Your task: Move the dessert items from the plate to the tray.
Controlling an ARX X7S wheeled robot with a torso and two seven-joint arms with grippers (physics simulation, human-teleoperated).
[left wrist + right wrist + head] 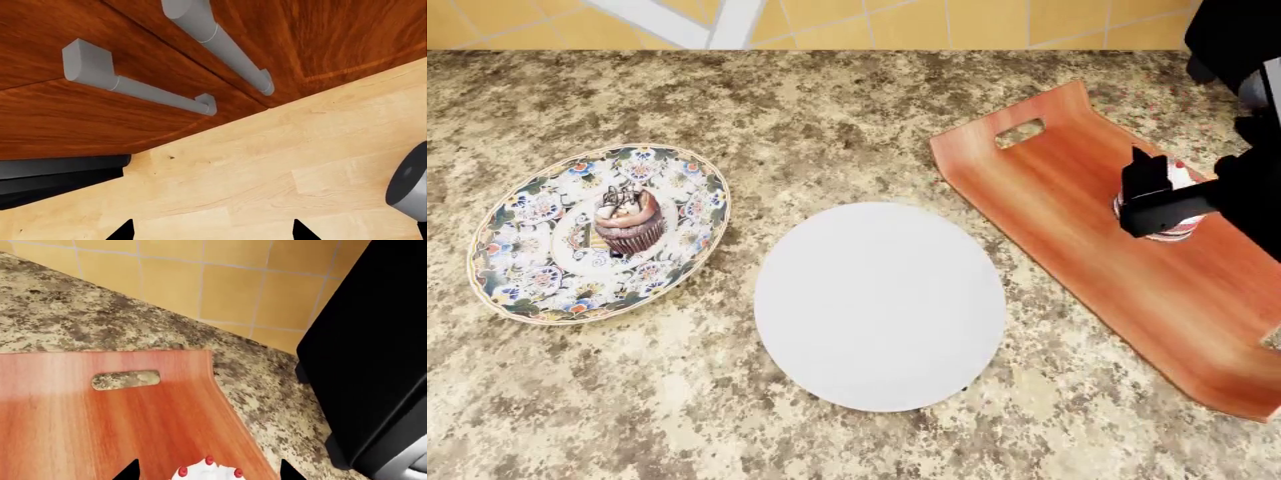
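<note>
The right end effector (1158,205) sits over the white-frosted cherry cake (1169,212) on the reddish-brown tray (1068,190), fingers on either side of it; whether they clamp it I cannot tell. The left end effector (212,231) is parted over wooden floor. The chocolate cupcake (629,222) stands on the patterned plate (527,290), left of a plain white plate (881,305) on the granite worktop (827,120). No writing is legible.

no readable text, labels, numbers, signs
</note>
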